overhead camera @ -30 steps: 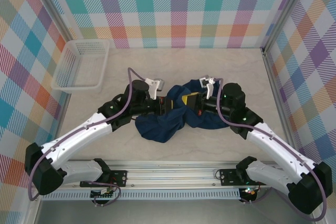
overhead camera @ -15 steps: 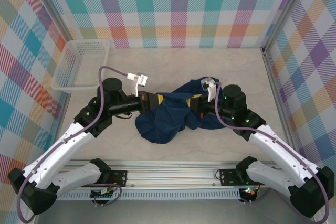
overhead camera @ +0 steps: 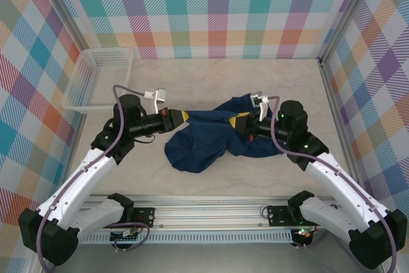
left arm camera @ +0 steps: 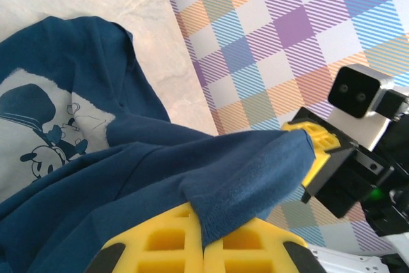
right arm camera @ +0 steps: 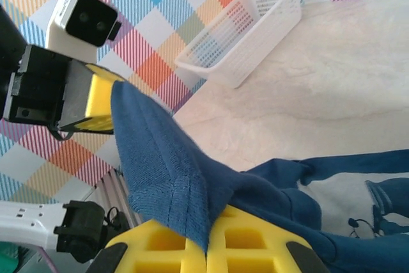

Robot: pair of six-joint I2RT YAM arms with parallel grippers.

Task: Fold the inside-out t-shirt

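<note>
The left gripper [overhead camera: 181,115] is clamped tight on one bunch of the inside-out t-shirt [overhead camera: 203,144], and the right gripper [overhead camera: 241,121] is pinched down just as hard on another. Between the two, a band of navy cloth runs nearly straight across the middle of the table [overhead camera: 255,177]. Below that band the rest of the garment slumps in a rumpled heap on the tabletop, toward the near side and well apart from the white mesh basket [overhead camera: 102,78] in the far left corner. From the left wrist, the yellow jaws meet with only a fold of fabric between them. From the right wrist it's the same picture, with a stitched edge [right arm camera: 172,190] poking out of the grip. This is thin, soft knit: it looks light, drapes with no stiffness at all, and will sag wherever it isn't supported, so a one-point lift would likely just make a rope of it. It doesn't look slippery in those jaws, and nothing about it is fragile, though a hard pull could stretch it out of shape. A pale cartoon print [left arm camera: 45,126] shows on the slack part, a handy landmark for which face is showing. The sensible places to hold, one would judge, are seams and corners, such as the shoulders or hem ends, where doubled cloth gives the fingers something to bite. Both grips should be spread wide so the cloth can lie flat.
</note>
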